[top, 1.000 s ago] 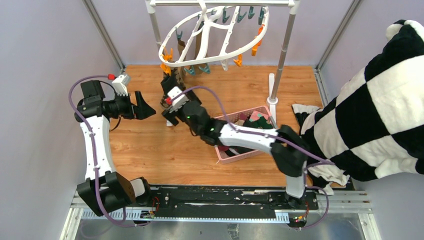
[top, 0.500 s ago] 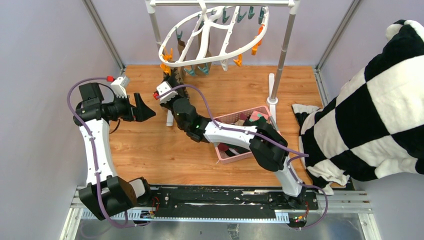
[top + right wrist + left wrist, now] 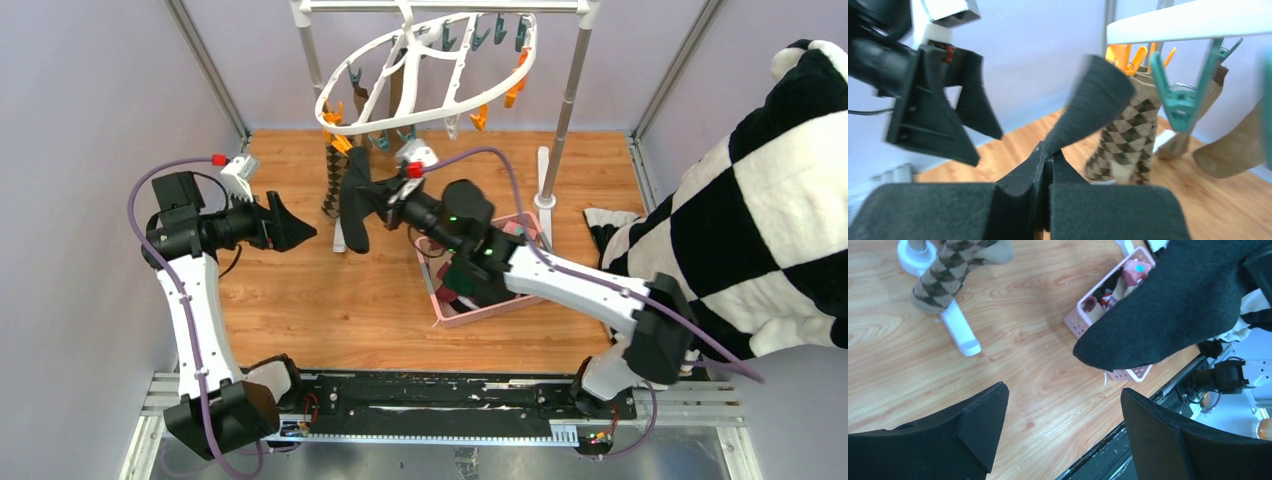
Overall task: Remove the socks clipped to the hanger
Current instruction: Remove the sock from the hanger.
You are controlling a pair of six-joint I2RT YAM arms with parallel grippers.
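**Black sock in the right pincer, clip still to let go**

We see the right gripper (image 3: 1045, 150) clenched tight on a black sock (image 3: 355, 200). It holds the sock in the air below the left end of the hanger (image 3: 1188, 25). The sock droops from the pinch and seems to be still caught in an orange clip, though the blur in the wrist view keeps us from being sure of its upper end.

The left gripper (image 3: 1065, 415) stands released, jaws spread wide and holding nothing, to the left of the sock and apart from it.

We judge the step in hand to be pulling the black sock free of its orange clip. The pink basket (image 3: 1079, 325), with other socks in it, sits on the wooden floor to the right and nearer. The next move calls for pulling the sock further away until the clip lets go, before taking it to the basket.

Work remains on the hanger:
- A brown argyle sock (image 3: 1125, 135) hangs clipped at the left end, just beyond the black one.
- An olive-brown sock (image 3: 1228, 150) hangs farther right, past a teal clip (image 3: 1175, 100).
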